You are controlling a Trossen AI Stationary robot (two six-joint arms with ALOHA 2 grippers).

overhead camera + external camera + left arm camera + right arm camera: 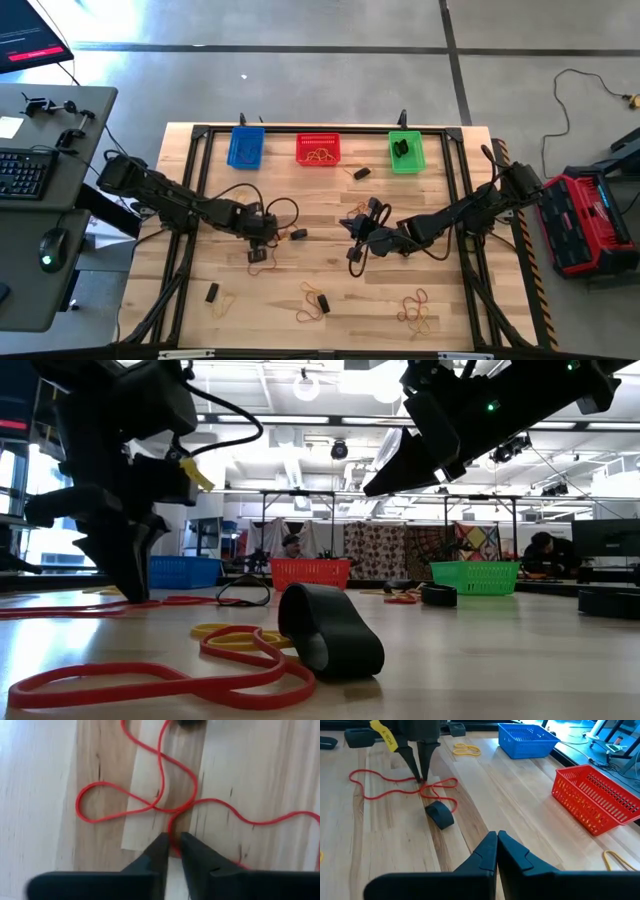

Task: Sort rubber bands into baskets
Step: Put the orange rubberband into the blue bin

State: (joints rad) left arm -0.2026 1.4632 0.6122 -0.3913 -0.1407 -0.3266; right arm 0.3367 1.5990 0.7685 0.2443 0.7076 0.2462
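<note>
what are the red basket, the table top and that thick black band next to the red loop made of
Red basket: looks like moulded plastic, going by its uniform bright colour and slotted mesh walls.
Table top: wood, pale planks with visible grain and seams, smooth and slightly shiny.
Thick black band: probably rubber, matte, a wide loop standing on edge and holding its curve.
Red loop: thin and limp, likely rubber too.

Bright, even indoor light throughout. Low view: round ceiling lamps [308, 385] and long strip lights overhead; both arms read as dark silhouettes against them. The nearest red rubber loop [150, 682] and the thick black rubber band [330, 630] sit soft, slightly out of focus. Left wrist view: pale wooden table planks [40, 795] washed out at one side, mild blur overall. High view: glare patch on the grey floor [180, 25]. Shadows on the table faint, diffuse.
</note>
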